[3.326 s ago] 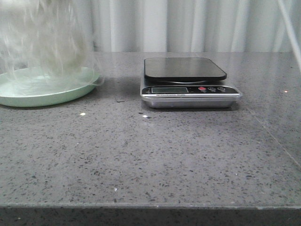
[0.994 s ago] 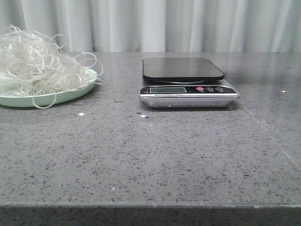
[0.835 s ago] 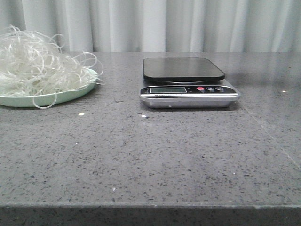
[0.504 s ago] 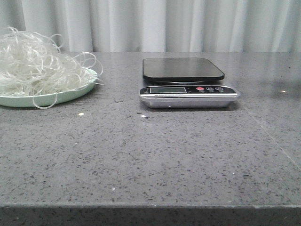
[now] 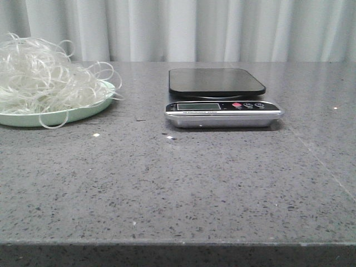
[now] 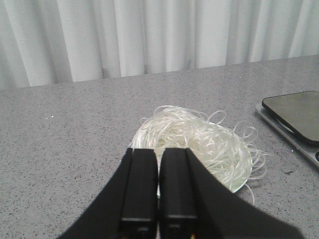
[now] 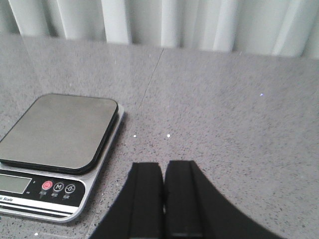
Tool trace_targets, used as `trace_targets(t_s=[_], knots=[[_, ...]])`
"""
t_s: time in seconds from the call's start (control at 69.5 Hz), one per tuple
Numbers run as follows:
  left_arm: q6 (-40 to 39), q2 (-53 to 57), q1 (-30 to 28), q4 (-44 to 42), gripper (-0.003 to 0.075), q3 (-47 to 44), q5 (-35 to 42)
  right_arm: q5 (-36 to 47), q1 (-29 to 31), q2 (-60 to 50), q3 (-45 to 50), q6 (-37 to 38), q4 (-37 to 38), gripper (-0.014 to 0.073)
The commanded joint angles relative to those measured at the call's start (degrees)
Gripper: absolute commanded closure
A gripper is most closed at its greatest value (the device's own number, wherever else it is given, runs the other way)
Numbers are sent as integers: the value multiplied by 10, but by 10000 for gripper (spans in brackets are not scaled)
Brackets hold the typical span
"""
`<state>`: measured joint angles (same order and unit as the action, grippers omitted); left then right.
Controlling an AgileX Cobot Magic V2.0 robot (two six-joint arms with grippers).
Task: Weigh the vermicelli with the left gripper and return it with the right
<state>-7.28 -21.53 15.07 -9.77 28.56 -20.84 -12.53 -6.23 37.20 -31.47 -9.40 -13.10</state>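
The vermicelli [image 5: 41,78] is a loose whitish tangle piled on a pale green plate [image 5: 83,111] at the left of the table; it also shows in the left wrist view [image 6: 199,142]. The kitchen scale [image 5: 219,97], with a black platform and nothing on it, stands at the middle back and also shows in the right wrist view [image 7: 55,149]. My left gripper [image 6: 159,151] is shut and empty, above and short of the vermicelli. My right gripper [image 7: 163,165] is shut and empty, to the right of the scale. Neither gripper shows in the front view.
Grey speckled table [image 5: 178,183] with its front edge near the bottom of the front view. White curtain [image 5: 194,28] hangs behind the table. A few small crumbs [image 5: 96,134] lie in front of the plate.
The vermicelli, a blur over the plate 3.3 s ago, lies still on the plate. Nothing has visibly moved in the last second.
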Motion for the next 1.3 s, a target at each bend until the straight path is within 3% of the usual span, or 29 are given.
trace_targets(t_s=[0.0,0.346,1.281], knots=[[-2,-2,-1,1,584,16,45,74,4,-68,32,-5,-3,439],[-2,-2,-1,-2,584,16,45,132,4,-201,130,-5,-3,439],[-2,-2,-2,-2,584,13,43,142,4,-203,131,-5,-3,442]])
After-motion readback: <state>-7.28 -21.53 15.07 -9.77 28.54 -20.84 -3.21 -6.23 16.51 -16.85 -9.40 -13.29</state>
